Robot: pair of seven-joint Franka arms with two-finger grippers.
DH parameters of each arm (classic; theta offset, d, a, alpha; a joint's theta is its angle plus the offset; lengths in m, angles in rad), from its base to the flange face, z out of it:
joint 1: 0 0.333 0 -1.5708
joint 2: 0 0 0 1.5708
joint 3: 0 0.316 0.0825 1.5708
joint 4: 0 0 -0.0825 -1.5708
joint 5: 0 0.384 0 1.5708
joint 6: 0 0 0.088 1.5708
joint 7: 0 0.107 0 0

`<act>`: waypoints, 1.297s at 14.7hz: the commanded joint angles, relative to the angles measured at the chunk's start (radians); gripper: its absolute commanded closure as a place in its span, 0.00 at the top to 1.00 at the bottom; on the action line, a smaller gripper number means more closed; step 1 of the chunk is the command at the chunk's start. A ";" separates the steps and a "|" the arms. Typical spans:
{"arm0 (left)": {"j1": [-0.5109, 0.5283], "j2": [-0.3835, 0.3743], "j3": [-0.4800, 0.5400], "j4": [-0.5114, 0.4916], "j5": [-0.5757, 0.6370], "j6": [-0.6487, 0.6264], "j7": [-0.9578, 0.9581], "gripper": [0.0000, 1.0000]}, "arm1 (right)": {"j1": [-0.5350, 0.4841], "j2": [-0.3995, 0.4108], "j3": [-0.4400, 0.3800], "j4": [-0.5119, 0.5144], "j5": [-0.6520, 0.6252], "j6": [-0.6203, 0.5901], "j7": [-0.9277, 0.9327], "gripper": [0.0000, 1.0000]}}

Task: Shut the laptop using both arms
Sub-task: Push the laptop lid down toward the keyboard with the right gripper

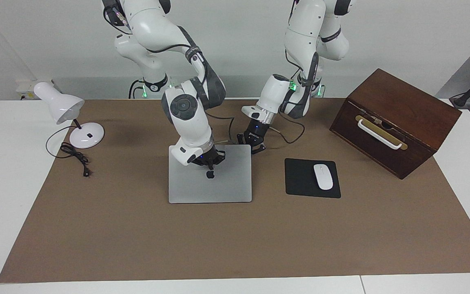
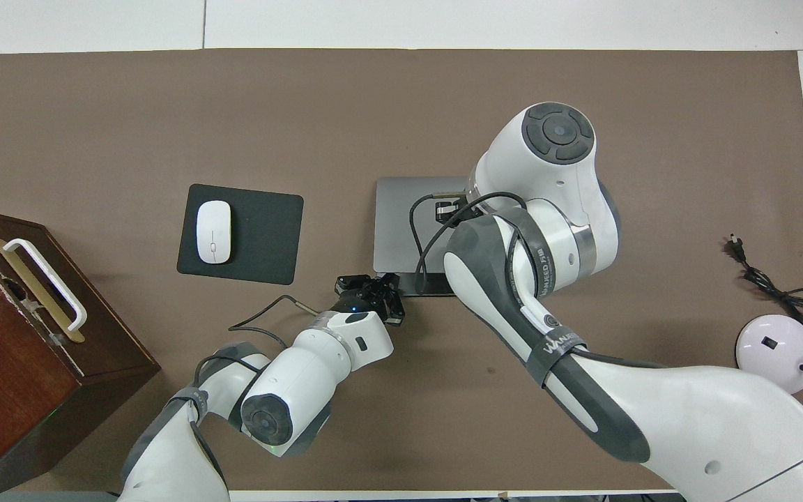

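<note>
laptop (image 1: 210, 179) lies shut and flat at the centre of the table (image 1: 137, 237), lid logo up, with the mousepad (image 1: 302, 179) and mouse (image 1: 323, 176) beside it toward the left arm's end. right gripper (image 1: 209, 160) hovers over the lid at the logo's 12 o'clock; finger spacing cannot be told. left gripper (image 1: 255, 145), fingers apart, sits at the lid's 1 o'clock corner. risk, as judged: downward push by the right gripper may stress the lid; a sideways drag may slide the laptop into the mousepad.
</note>
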 commanded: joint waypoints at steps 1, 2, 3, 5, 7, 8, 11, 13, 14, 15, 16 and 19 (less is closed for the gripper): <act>-0.022 0.062 0.038 0.004 -0.006 0.005 0.043 0.00 | -0.007 -0.030 0.007 -0.072 0.028 0.051 -0.025 0.00; -0.022 0.065 0.038 0.005 -0.006 0.005 0.043 0.00 | -0.007 -0.030 0.007 -0.083 0.028 0.063 -0.025 0.00; -0.022 0.065 0.038 0.005 -0.006 0.005 0.044 0.00 | -0.007 -0.030 0.007 -0.087 0.028 0.069 -0.027 0.00; -0.022 0.066 0.038 0.005 -0.007 0.005 0.052 0.00 | -0.007 -0.032 0.007 -0.091 0.028 0.074 -0.027 0.00; -0.022 0.068 0.040 0.005 -0.007 0.005 0.063 0.00 | -0.006 -0.032 0.007 -0.097 0.028 0.082 -0.027 0.00; -0.022 0.068 0.040 0.005 -0.007 0.005 0.067 0.00 | -0.004 -0.030 0.007 -0.103 0.029 0.085 -0.027 0.00; -0.022 0.068 0.040 0.005 -0.007 0.005 0.070 0.00 | -0.003 -0.032 0.007 -0.118 0.028 0.105 -0.027 0.00; -0.022 0.068 0.040 0.005 -0.007 0.005 0.078 0.00 | -0.003 -0.032 0.007 -0.118 0.028 0.105 -0.027 0.00; -0.022 0.068 0.040 0.005 -0.007 0.005 0.080 0.00 | -0.003 -0.032 0.007 -0.118 0.028 0.103 -0.027 0.00; -0.022 0.068 0.040 0.005 -0.007 0.005 0.080 0.00 | -0.003 -0.032 0.007 -0.117 0.028 0.103 -0.027 0.00; -0.022 0.068 0.040 0.004 -0.007 0.005 0.080 0.00 | -0.003 -0.032 0.007 -0.117 0.028 0.103 -0.027 0.00; -0.022 0.068 0.040 0.004 -0.007 0.005 0.080 0.00 | -0.003 -0.032 0.007 -0.114 0.028 0.100 -0.027 0.00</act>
